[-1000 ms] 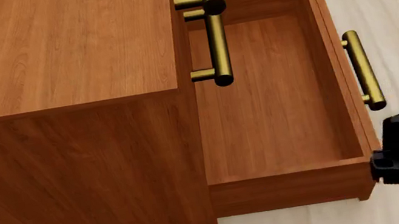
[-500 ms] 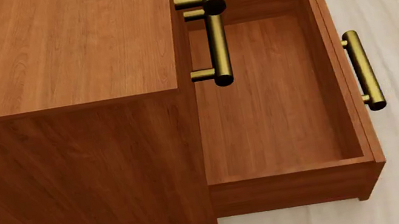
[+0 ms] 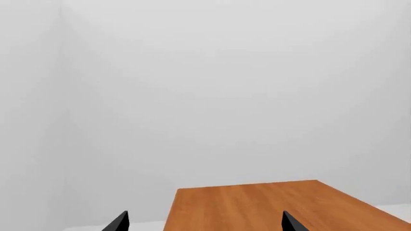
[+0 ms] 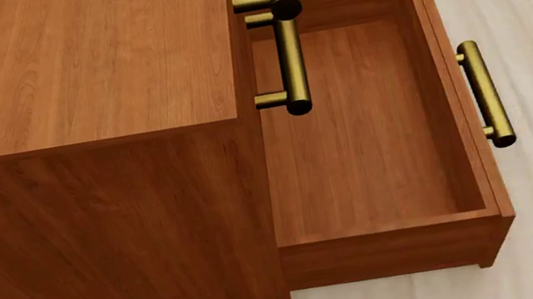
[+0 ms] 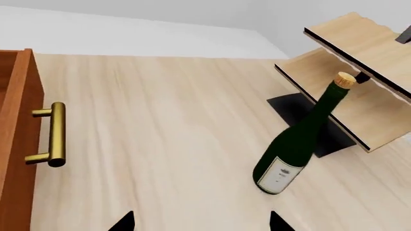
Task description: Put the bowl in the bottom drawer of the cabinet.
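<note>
The small blue-and-white ceramic bowl appears in no view. The shallow reddish-brown bottom drawer [image 4: 366,119] stands pulled out and bare at 3 o'clock of the tall reddish-brown wood-grain cabinet [image 4: 66,70]. Both end effectors — left [image 3: 204,222], right [image 5: 200,221] — show spread tips gripping nothing. Risk: the right arm, swinging round in search, could topple the dark green wine bottle [image 5: 299,139] leaning near the pale wooden rack [image 5: 359,48] — or clip the brass bar handle [image 5: 57,134].

reddish-brown cabinet [image 4: 80,149] stands on the pale table; its bottom drawer [image 4: 369,139] is pulled fully out, brass-handled, nothing inside it
</note>
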Motion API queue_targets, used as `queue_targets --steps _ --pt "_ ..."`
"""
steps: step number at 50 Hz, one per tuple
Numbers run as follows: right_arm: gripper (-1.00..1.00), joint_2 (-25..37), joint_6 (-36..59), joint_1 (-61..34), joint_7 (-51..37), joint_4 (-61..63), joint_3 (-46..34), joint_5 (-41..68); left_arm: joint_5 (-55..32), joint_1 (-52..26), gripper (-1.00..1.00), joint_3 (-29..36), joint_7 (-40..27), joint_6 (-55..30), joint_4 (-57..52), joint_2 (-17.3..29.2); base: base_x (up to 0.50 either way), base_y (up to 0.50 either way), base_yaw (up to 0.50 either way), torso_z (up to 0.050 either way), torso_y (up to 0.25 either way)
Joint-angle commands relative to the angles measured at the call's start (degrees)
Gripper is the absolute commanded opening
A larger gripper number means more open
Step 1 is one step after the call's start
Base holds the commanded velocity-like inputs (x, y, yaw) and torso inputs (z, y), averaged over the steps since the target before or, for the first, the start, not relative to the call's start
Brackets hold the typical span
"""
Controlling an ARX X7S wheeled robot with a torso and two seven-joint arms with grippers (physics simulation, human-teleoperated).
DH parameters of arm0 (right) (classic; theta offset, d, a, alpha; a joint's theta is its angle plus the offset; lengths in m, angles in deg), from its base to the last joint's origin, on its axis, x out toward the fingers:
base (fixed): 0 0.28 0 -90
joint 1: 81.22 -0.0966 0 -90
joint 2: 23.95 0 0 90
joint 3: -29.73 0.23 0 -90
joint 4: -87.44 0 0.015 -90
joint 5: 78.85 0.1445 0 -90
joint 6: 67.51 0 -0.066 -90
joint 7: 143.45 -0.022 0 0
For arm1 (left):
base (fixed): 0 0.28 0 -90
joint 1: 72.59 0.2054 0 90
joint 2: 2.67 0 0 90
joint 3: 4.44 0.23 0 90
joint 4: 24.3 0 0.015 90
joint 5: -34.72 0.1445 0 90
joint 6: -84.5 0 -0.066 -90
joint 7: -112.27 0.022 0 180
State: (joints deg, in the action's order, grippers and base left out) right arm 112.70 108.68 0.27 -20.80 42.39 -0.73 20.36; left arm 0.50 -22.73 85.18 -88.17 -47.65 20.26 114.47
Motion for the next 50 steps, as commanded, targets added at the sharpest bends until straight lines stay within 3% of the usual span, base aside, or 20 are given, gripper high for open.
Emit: queue_targets --steps 1,40,50 --pt "1.0 -0.9 0.5 4.6 3.7 -0.1 4.7 -2.0 0.2 0.3 1.0 0.4 0.2 0.8 0.5 0.0 0.0 0.0 0.0 0.0 0.0" --pt "1.0 -3.6 -1.2 18.8 15.3 0.1 19.8 -7.4 -0.3 0.3 1.0 1.0 -0.4 1.4 0.5 0.2 0.0 0.0 0.0 0.0 0.0" --pt "1.0 -5.3 -2.6 20.2 20.4 0.1 18.9 -13.8 -0.4 0.1 1.0 1.3 -0.6 1.4 0.6 0.2 0.0 0.0 0.0 0.0 0.0"
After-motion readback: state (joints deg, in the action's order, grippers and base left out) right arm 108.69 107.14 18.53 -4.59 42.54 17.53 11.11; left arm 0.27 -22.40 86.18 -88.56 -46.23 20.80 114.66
